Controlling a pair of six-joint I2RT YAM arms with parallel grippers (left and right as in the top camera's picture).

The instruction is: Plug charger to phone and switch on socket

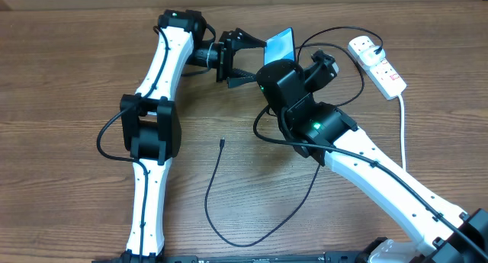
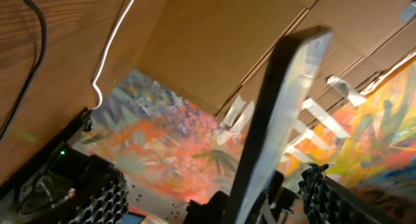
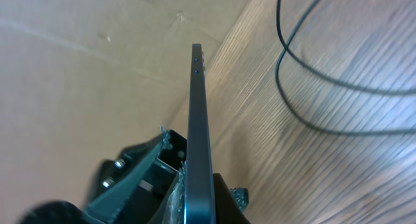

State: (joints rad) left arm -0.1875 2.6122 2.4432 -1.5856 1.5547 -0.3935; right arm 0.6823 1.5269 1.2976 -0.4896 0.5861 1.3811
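The phone (image 1: 280, 43), slim with a light-blue screen, stands on edge off the table, and my right gripper (image 1: 279, 62) is shut on its lower part. In the right wrist view the phone's thin edge (image 3: 198, 120) runs up between the pads of that gripper (image 3: 201, 201). My left gripper (image 1: 259, 61) is open just left of the phone. Its wrist view shows the phone (image 2: 279, 120) standing between its fingers (image 2: 97, 198), apart from both. The charger's small plug tip (image 1: 221, 143) lies free on the table, with its black cable (image 1: 229, 236) looping forward. The white socket (image 1: 377, 63) lies at the back right.
The socket's thick white lead (image 1: 402, 126) runs down the right side of the table. More of the black cable (image 1: 335, 33) curls behind the right wrist toward the socket. A cardboard wall (image 3: 84, 62) stands along the table's far edge.
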